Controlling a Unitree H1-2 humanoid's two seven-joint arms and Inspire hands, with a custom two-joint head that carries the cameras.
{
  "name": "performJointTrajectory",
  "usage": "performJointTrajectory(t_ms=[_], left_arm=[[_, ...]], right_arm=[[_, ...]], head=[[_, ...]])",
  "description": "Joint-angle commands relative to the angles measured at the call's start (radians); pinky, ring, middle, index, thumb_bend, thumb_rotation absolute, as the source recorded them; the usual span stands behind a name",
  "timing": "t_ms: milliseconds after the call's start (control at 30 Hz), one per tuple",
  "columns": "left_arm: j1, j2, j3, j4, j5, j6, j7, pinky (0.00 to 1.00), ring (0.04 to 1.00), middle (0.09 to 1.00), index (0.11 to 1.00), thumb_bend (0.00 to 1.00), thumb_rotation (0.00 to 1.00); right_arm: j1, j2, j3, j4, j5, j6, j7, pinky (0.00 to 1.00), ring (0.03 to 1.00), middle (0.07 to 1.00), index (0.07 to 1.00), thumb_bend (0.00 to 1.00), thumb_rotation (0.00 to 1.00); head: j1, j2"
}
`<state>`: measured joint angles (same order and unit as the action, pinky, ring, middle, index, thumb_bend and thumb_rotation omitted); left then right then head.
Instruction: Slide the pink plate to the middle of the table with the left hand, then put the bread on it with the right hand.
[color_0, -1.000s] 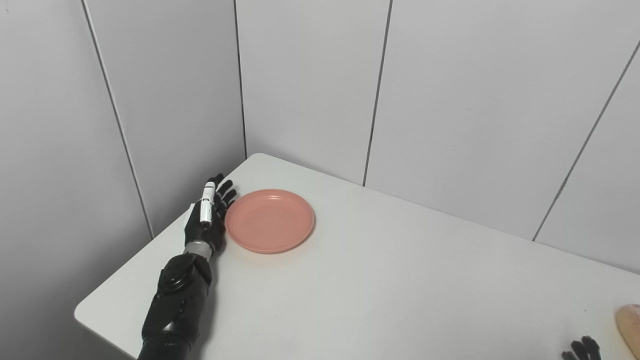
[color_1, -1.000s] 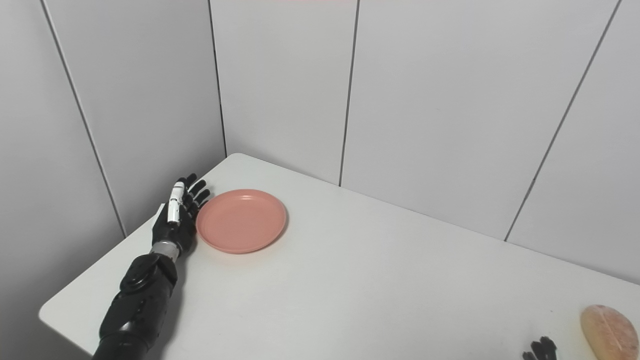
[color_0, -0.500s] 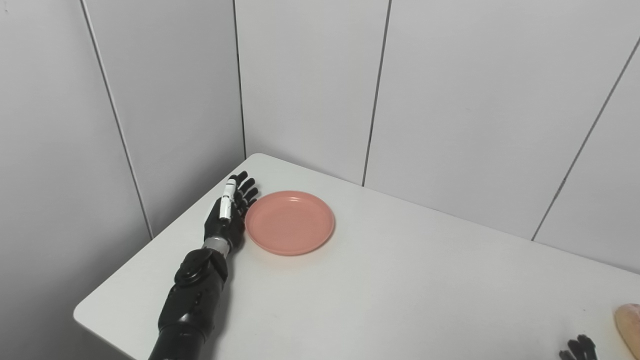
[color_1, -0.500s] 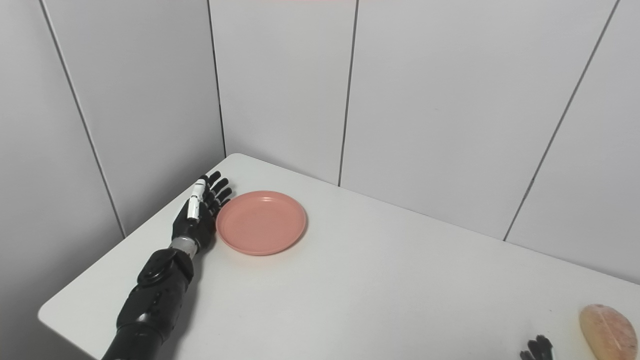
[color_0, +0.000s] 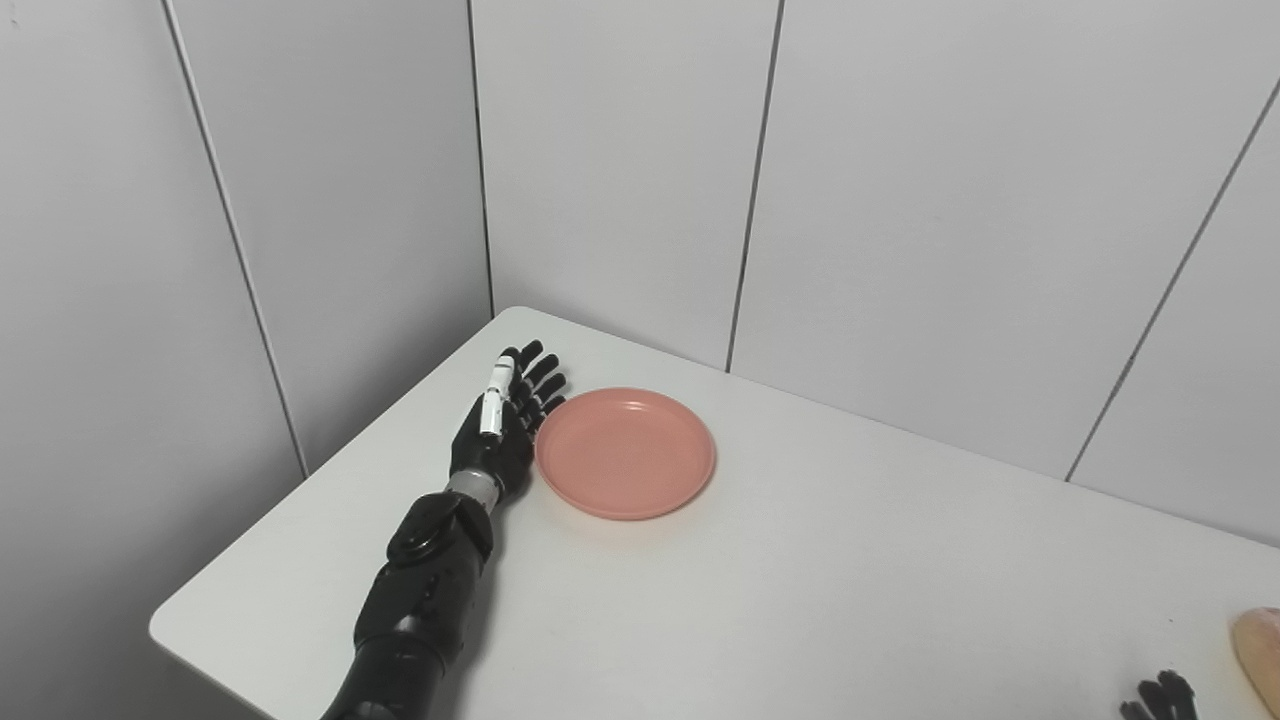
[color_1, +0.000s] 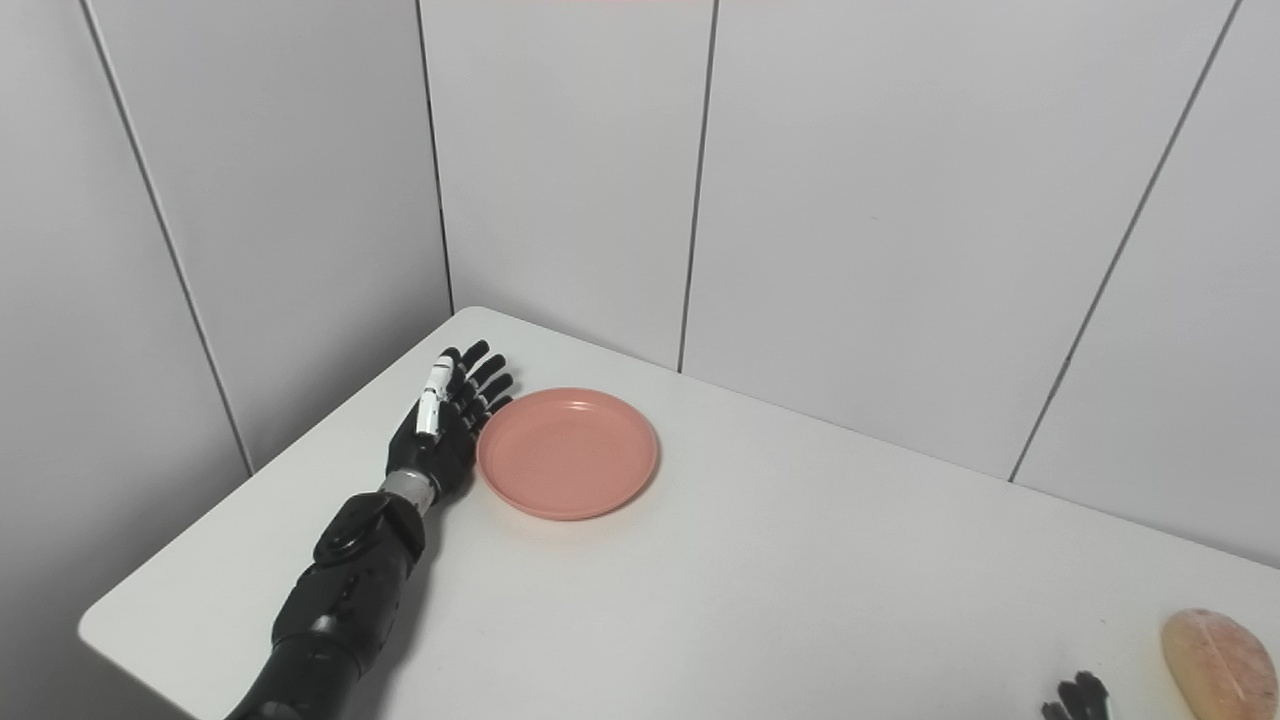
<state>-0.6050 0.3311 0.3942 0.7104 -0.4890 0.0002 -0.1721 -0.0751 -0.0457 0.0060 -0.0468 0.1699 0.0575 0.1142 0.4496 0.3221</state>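
Flatly, left hand (color_0: 497, 440) spread, touching unmarked pink plate (color_0: 625, 453); right hand (color_1: 1077, 697) state unclear.

Plate (color_0: 625, 454) on table (color_0: 780, 580), left robot hand (color_0: 503, 430) against its left rim; bread (color_1: 1218, 662) far right.

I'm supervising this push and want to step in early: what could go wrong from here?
The left hand pushes the pink plate only edge-on with open fingers, so the plate may spin or slip past them. The bread lies close to the right hand, which might knock it away.
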Motion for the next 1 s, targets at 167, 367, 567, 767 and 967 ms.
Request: performJointTrajectory(t_ms=[167,367,567,767,967], left_arm=[[0.0,-0.046,-0.023,0.021,-0.004,0.02,-0.035,0.92,0.92,0.921,0.908,0.32,1.0],[0.005,-0.077,-0.032,-0.019,-0.013,0.058,-0.023,0.93,0.926,0.933,0.92,0.32,1.0],[0.018,-0.105,-0.056,-0.071,0.007,0.085,0.005,0.91,0.908,0.912,0.893,0.33,1.0],[0.039,-0.132,-0.085,-0.119,0.013,0.124,0.013,0.92,0.918,0.915,0.893,0.31,1.0],[0.052,-0.149,-0.122,-0.134,0.033,0.132,0.015,0.91,0.917,0.914,0.892,0.3,1.0]], right_arm=[[0.02,0.013,0.013,-0.02,-0.014,0.034,-0.005,1.0,1.0,1.0,1.0,0.27,1.0],[0.023,0.018,0.021,-0.03,-0.025,0.028,-0.009,1.0,1.0,1.0,1.0,0.25,1.0],[0.026,0.023,0.03,-0.046,-0.031,0.032,-0.014,1.0,1.0,1.0,1.0,0.24,1.0],[0.032,0.034,0.032,-0.075,-0.033,0.054,-0.026,1.0,1.0,1.0,1.0,0.2,1.0],[0.037,0.034,0.039,-0.084,-0.034,0.047,-0.023,1.0,1.0,1.0,1.0,0.18,1.0]], head=[[-0.032,0.017],[-0.067,0.038],[-0.098,0.054],[-0.129,0.069],[-0.154,0.08]])
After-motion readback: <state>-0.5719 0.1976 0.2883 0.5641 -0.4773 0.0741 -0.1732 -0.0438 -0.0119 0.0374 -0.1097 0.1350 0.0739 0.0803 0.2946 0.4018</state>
